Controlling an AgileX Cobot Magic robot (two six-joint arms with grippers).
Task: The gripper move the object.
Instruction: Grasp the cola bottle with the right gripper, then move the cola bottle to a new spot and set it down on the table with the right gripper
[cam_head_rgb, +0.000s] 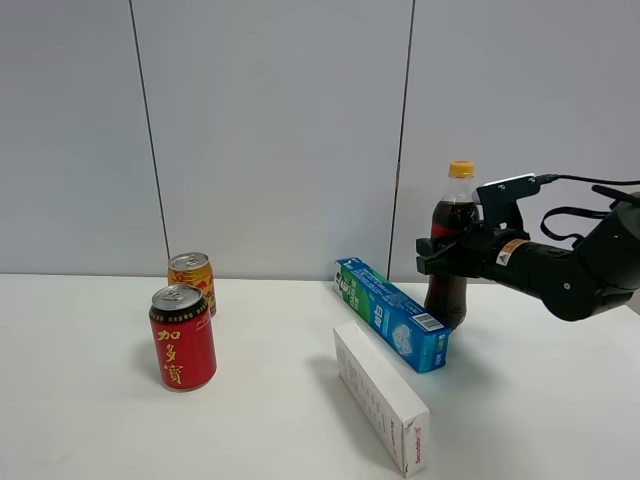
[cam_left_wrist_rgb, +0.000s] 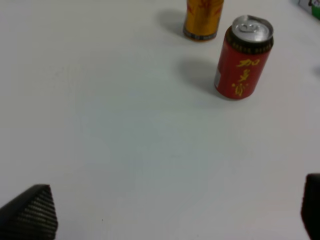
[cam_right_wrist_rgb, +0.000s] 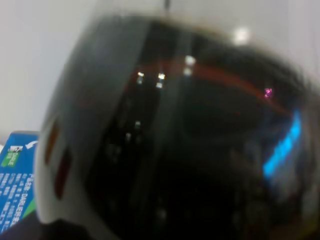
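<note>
**Item 1: cola bottle** (cam_head_rgb: 447, 298). Stands toward the far edge of the counter (cam_head_rgb: 80, 420), right of its middle, just behind the right end of the blue carton (cam_head_rgb: 392, 313). Tall, narrow, clear smooth plastic with rounded shoulders. Dark liquid reaches the neck. Red label band, yellow-orange cap.

**Item 2: right gripper** (cam_head_rgb: 437, 258). Black jaws clamped on the bottle at label height. The bottle's dark curved wall fills the wrist view.

**Item 3: left gripper** (cam_left_wrist_rgb: 167, 215). Jaws spread wide and holding nothing. It hangs over bare counter, well apart from the cans.

**Item 4: red can** (cam_head_rgb: 183, 338). Printed metal cylinder, silver lid, gold characters. It stands toward the left edge, with the gold can (cam_head_rgb: 191, 280) just behind it nearer the far edge.

**Item 5: white carton** (cam_head_rgb: 380, 396). Long matte cardboard box, sharp-edged, lying near the near edge, in front of the blue carton.

**Hazards, as judged:**
- The plastic is slick and rounded, so the bottle may slide or twist in the jaws if the grip is light.
- It is tall and full, so a quick move could set the cola sloshing and tip the bottle.
- A low move toward the near edge would catch the base on the blue carton and shove that into the white one.
- Squeezing hard could dent the thin wall.
</note>
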